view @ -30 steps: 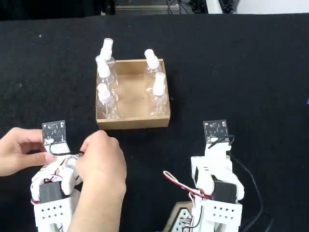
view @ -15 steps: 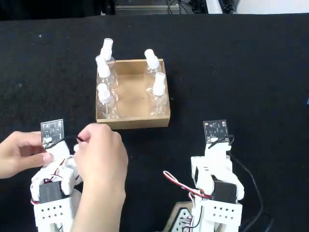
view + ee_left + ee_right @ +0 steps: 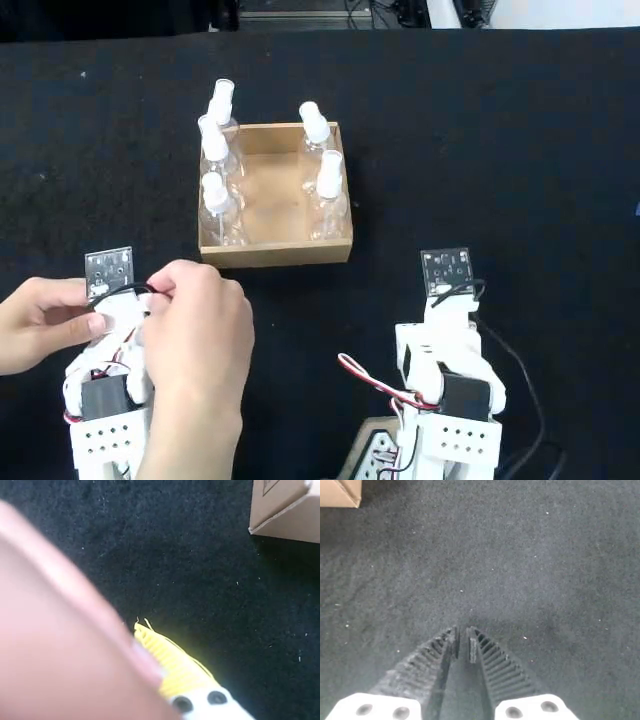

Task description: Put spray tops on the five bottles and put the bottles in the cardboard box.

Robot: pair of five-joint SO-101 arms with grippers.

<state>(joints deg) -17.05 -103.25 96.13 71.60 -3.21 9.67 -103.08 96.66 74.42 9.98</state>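
The cardboard box (image 3: 275, 252) stands open at the middle of the black table. Several clear bottles with white spray tops stand at its walls: one at the front left (image 3: 220, 212), one at the right (image 3: 328, 192), one at the back right (image 3: 315, 125). Another bottle (image 3: 222, 103) is at the back left corner; I cannot tell whether it is inside. My left arm (image 3: 105, 385) is folded at the near left, with a person's two hands (image 3: 195, 330) on it. A hand hides most of my left gripper (image 3: 152, 642). My right gripper (image 3: 461, 641) is shut and empty above bare cloth.
My right arm (image 3: 445, 350) sits folded at the near right edge. A corner of the box (image 3: 285, 510) lies ahead of the left wrist, and another corner (image 3: 340, 492) shows far off in the right wrist view. Black cloth covers the whole table.
The person's hands have shifted on my left arm, and its wrist board has moved slightly. The right arm, box and bottles have not moved.
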